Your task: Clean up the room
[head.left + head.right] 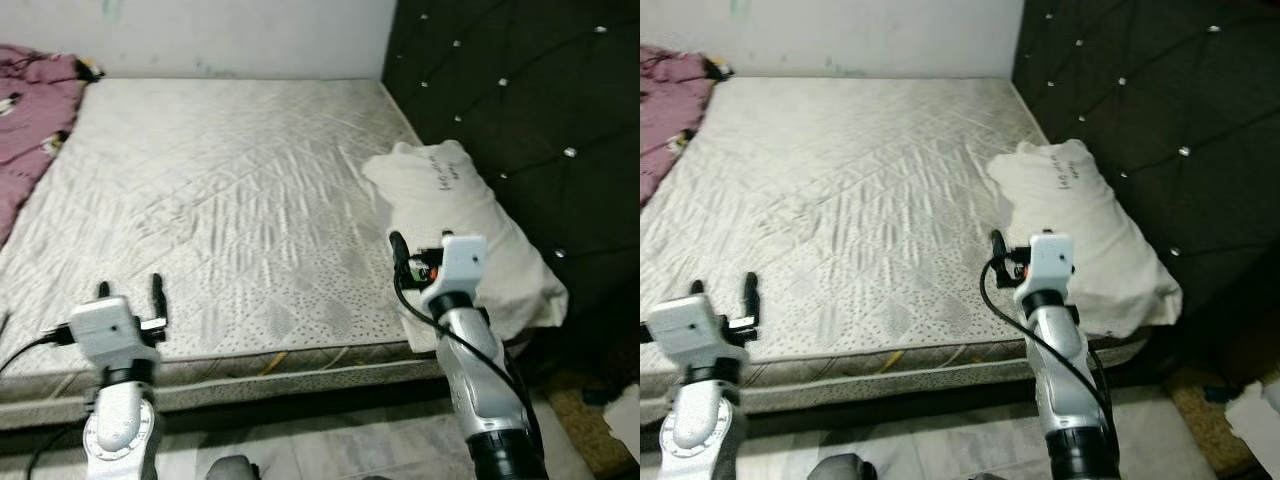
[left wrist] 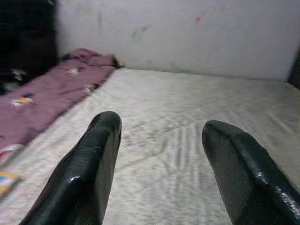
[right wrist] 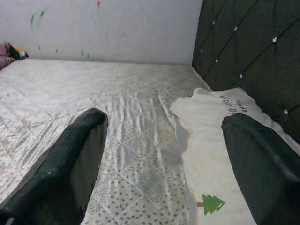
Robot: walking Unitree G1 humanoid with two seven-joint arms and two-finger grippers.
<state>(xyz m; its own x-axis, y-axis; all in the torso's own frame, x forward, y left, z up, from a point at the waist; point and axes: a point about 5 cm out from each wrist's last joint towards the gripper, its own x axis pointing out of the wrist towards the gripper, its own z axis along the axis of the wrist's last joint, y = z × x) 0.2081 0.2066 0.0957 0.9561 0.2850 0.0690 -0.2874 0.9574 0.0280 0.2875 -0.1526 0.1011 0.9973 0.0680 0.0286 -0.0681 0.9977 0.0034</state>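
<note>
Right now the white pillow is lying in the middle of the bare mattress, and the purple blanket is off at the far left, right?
Not quite: the white pillow lies at the mattress's right edge, against the dark headboard, as the left eye view shows. The purple blanket is indeed far left.

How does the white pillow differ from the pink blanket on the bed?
The white pillow is plump and lies against the dark tufted headboard on the robot's right; the pink blanket is crumpled flat along the mattress's far left edge. The pillow bears handwriting and a small green tree print; the blanket has small light patches. Both rest on the bare mattress.
</note>
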